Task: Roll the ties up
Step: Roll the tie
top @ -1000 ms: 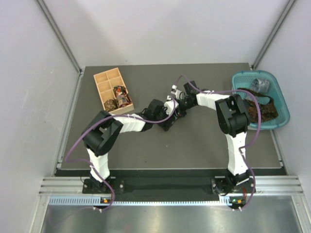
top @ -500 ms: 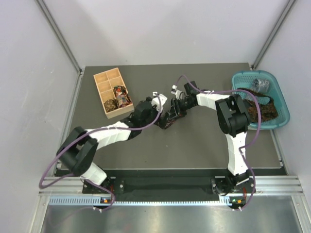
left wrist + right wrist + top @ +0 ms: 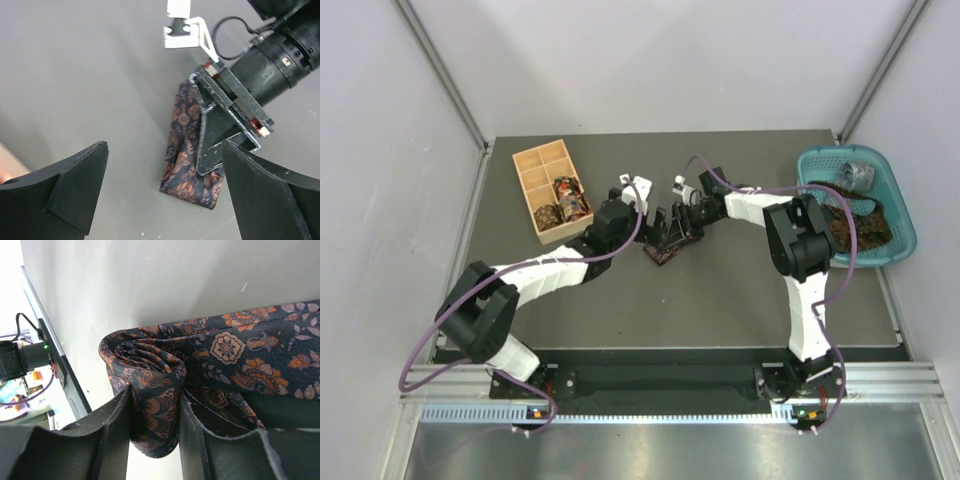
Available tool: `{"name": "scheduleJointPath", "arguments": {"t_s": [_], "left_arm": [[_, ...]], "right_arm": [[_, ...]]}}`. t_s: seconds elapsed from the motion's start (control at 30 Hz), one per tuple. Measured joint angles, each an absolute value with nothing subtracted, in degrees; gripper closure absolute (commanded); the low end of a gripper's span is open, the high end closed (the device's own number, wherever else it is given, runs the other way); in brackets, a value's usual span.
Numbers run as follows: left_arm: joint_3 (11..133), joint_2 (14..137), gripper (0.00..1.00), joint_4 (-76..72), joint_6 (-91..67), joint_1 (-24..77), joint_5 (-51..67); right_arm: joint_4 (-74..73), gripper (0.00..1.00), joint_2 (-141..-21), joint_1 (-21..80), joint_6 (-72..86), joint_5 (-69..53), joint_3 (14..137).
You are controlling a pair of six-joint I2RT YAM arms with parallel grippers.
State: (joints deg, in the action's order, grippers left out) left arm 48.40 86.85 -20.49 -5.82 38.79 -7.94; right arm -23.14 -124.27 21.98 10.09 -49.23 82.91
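At the far left of the grey tabletop (image 3: 720, 300) sits a wooden compartment box (image 3: 533, 170), set at a slant, with rolled ties (image 3: 568, 198) tucked into its nearer compartments while the farther ones show bare wood. Just to the right of the box the left end effector (image 3: 632, 188) hangs over the tabletop with its fingers spread wide and nothing between them. From its wrist camera the two dark fingers (image 3: 75, 185) frame the right end effector and the paisley tie against the grey surface, and it touches neither the fabric nor the other arm. A little farther right, near the middle of the tabletop, is the paisley tie (image 3: 182, 150) – dark navy with orange and rust motifs – partly rolled and held by the right end effector (image 3: 225, 125), which reaches in from the right. Its jaws are clenched on the coiled part. In the right wrist view the coil (image 3: 150, 365) bulges up between the two fingers (image 3: 117, 425), and a flat run of the same fabric stretches away to the right. The lower end of the tie touches the tabletop below the grip. Well apart at the far right edge stands a teal basket (image 3: 905, 215) holding a loose heap of ties (image 3: 860, 225) – dark patterned ones, with a grey one at the far end.
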Motion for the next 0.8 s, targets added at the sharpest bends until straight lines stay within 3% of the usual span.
{"name": "scheduleJointPath", "arguments": {"t_s": [0.47, 0.8], "left_arm": [[47.62, 94.76, 0.01, -19.73, 3.01, 38.81, 6.57], [51.64, 100.97, 0.01, -18.63, 5.67, 38.79, 8.56]], "right_arm": [[-23.11, 0.63, -124.25, 21.98, 10.13, -49.17, 82.89], [-23.05, 0.64, -124.25, 21.98, 10.15, -49.17, 82.85]]}}
